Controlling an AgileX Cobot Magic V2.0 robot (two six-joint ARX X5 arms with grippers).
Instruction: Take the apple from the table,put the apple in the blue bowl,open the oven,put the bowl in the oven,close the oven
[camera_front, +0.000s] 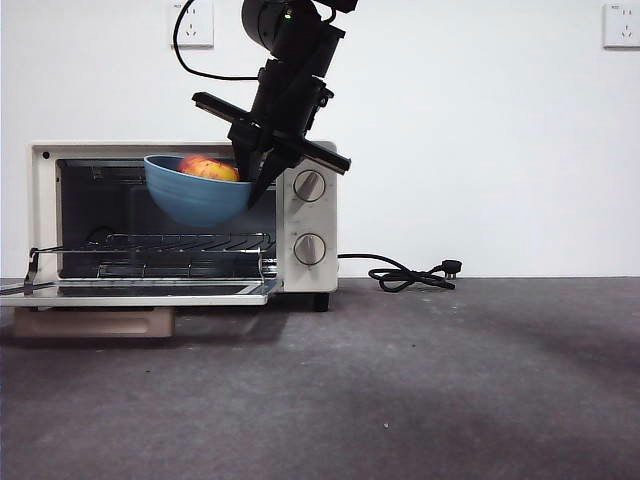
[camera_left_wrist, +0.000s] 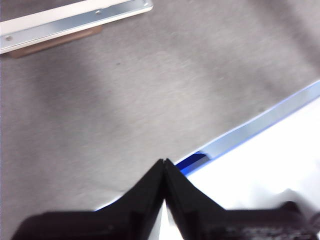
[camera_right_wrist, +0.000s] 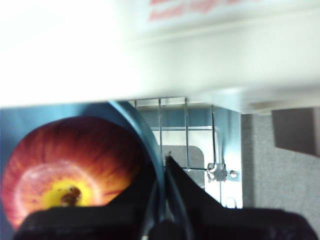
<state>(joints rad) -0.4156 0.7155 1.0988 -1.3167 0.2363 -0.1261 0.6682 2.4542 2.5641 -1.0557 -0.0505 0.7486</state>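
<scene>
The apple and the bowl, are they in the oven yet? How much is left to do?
Almost. The apple already sits in the blue bowl, and the oven door is down, open. The right gripper has its fingers pinched on the bowl's rim and holds it inside the opening, above the wire rack. The left gripper waits, shut. Left: set the bowl down, let go, close the door.

- Your blue bowl (camera_front: 190, 198) looks glossy and smooth.
- The apple (camera_right_wrist: 65, 167) has waxy, streaked skin.
- The oven (camera_front: 300, 225) shows cream painted casing, with a wire metal rack (camera_front: 185, 242).
- The worktop (camera_front: 420, 390) is matt, speckled grey.
</scene>
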